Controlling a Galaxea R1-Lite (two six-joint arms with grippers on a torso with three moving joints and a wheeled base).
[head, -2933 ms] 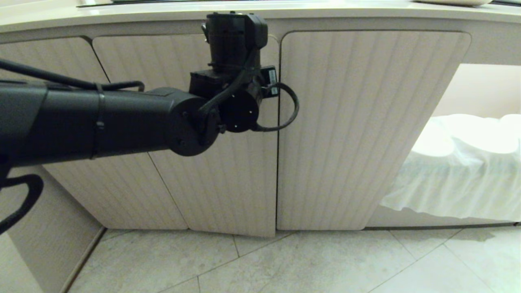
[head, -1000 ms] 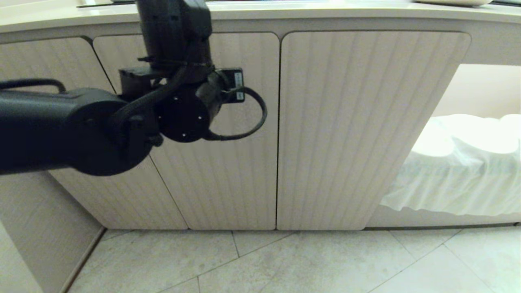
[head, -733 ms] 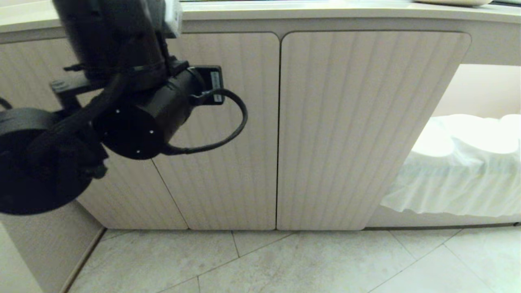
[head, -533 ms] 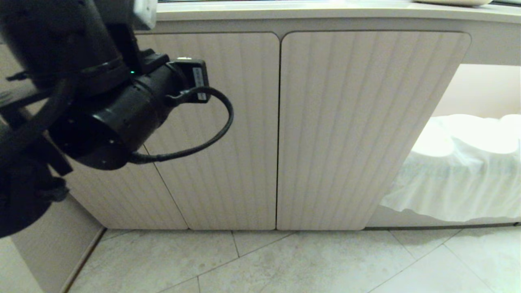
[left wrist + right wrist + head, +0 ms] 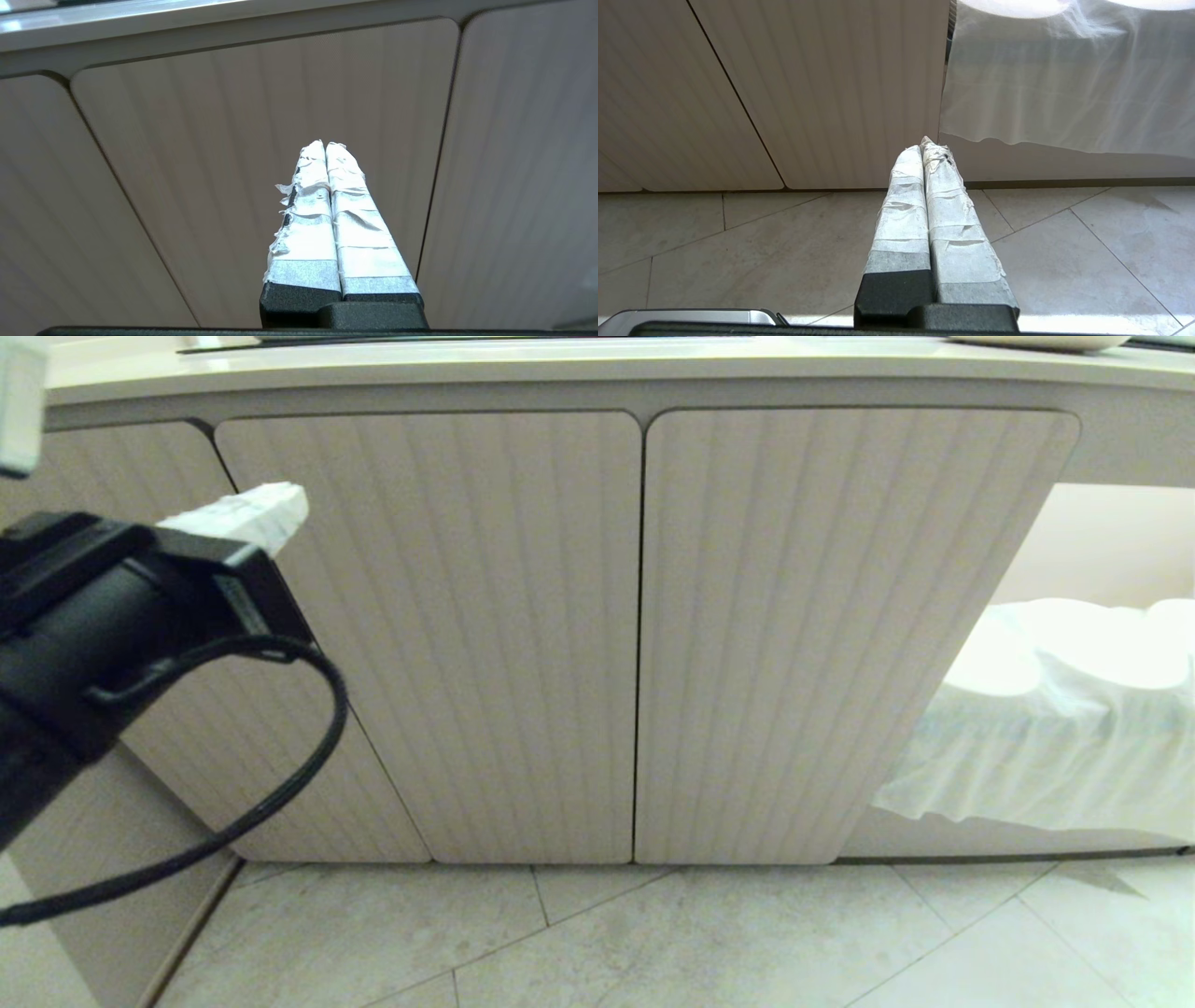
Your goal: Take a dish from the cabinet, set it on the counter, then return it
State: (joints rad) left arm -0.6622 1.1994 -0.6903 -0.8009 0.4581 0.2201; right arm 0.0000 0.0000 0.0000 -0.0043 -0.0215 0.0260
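Head view shows cabinet (image 5: 644, 635) doors closed — left gripper (image 5: 325, 145) fingers pressed together, empty, probably because task looks finished.

L arm (image 5: 84, 635): matte black casing, boxy black block near the wrist, thin black cable (image 5: 280, 775) looping off it. Left gripper (image 5: 325, 145) & right gripper (image 5: 923, 142): black bases, fingers wrapped in frayed, wrinkled white tape.

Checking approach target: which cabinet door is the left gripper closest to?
The middle door: the shut left gripper sits by its upper left corner; the right door is farther.
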